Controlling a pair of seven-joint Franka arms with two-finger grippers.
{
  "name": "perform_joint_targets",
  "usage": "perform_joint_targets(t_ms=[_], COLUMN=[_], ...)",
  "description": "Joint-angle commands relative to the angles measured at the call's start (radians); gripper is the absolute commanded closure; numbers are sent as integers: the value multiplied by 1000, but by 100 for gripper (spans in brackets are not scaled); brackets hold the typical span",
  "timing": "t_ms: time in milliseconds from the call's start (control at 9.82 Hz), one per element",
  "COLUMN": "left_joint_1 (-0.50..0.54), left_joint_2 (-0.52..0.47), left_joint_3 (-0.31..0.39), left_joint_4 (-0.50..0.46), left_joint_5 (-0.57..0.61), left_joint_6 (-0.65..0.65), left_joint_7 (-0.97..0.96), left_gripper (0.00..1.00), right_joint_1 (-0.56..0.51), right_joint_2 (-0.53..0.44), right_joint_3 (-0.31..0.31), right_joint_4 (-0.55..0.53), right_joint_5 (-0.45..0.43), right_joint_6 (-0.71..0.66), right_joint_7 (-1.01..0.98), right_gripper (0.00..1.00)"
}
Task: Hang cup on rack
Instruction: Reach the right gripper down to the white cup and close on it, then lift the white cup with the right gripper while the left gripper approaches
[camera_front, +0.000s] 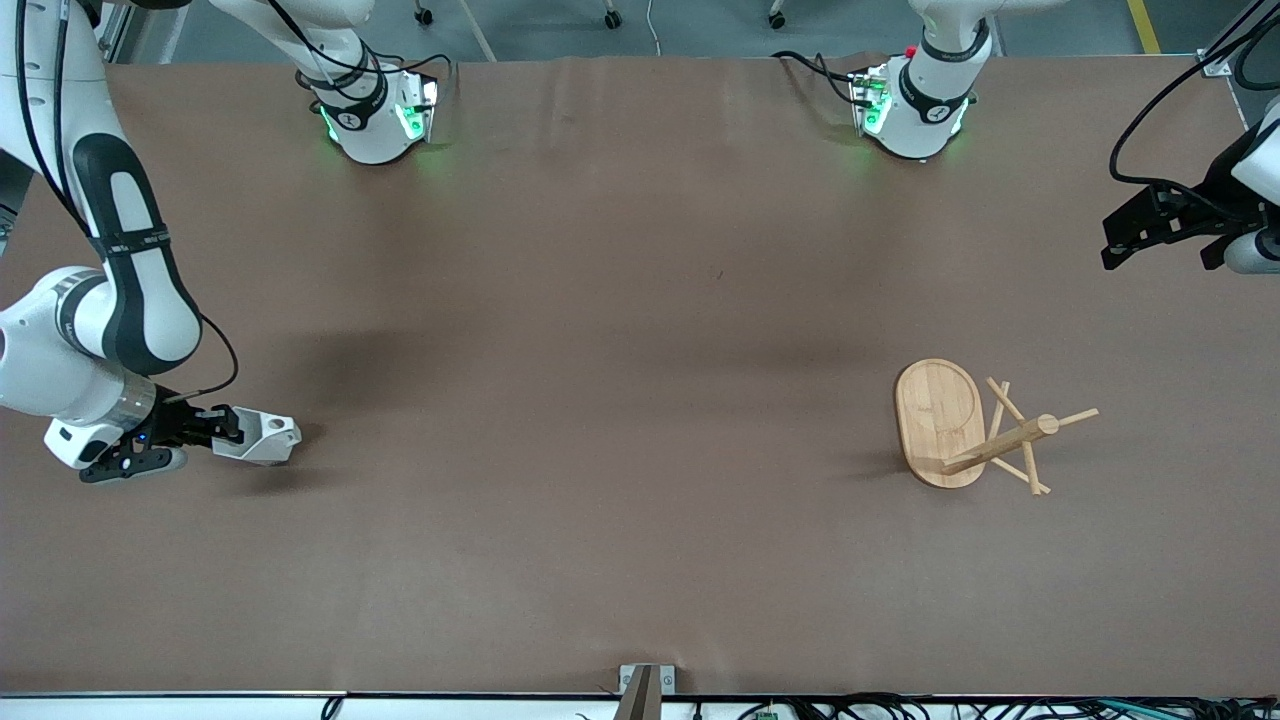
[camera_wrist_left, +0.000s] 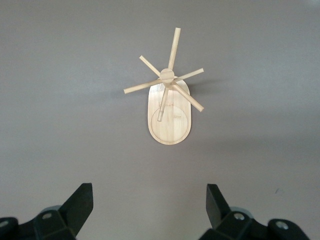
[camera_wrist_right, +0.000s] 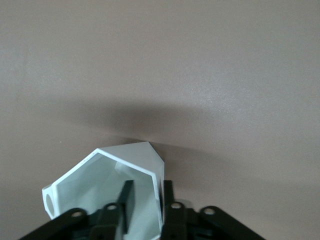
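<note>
The white faceted cup (camera_front: 265, 438) is at the right arm's end of the table, low at the brown table surface, lying on its side. My right gripper (camera_front: 228, 428) is closing on its wall. In the right wrist view one finger is inside the cup (camera_wrist_right: 100, 185) and one outside, with the gripper (camera_wrist_right: 147, 184) closing on the rim; the handle's hole shows at the edge. The bamboo rack (camera_front: 942, 420) stands upright toward the left arm's end. My left gripper (camera_front: 1120, 248) is open and empty, high above the table, and looks down on the rack (camera_wrist_left: 169, 117) from its wrist view (camera_wrist_left: 150, 192).
The two arm bases (camera_front: 375, 120) stand along the table's edge farthest from the front camera. A small bracket (camera_front: 645, 680) sits at the table's near edge. The brown table (camera_front: 620, 400) lies bare between cup and rack.
</note>
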Motion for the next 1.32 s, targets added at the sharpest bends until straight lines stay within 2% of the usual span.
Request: perform_joint_targets(t_ms=[0,102,407,611,814,916,1120,1222], left_joint_1=[5,8,-25,-97,-165,-169,-170,-170], left_joint_2=[17,16,31,30,22,17,17,17], left_joint_3=[-4,-2,-13,-17,-37,-71,-143,-184], left_joint_4=[-5,-8,-11,-11,-13,-20,-25,-23], left_joint_5=[-36,-71,-81,-81,-84,-105,-182,-202], left_joint_6=[-6,-7,-6,-7,-30,-38,-32,-21], left_joint_7=[14,17,15,23,160,232,250,271], left_gripper=[0,0,0,0,0,0,0,0], right_joint_1=[8,9,60,119,181,222,285,313], right_joint_2=[-25,-45,-167,-227,-254,-254,-249,-246], right_joint_3=[-2,-1,1,18,25,24,25,25], right_joint_4=[-11,-10,16,21,27,45,93,93], right_joint_5=[23,23,23,40,243,338,506,620], right_joint_6=[0,-11,-202,-270,-293,-295,-325,-333], right_joint_7=[-7,-7,80,189,225,234,315,315], right_gripper=[100,100,100,100,100,100,100,100])
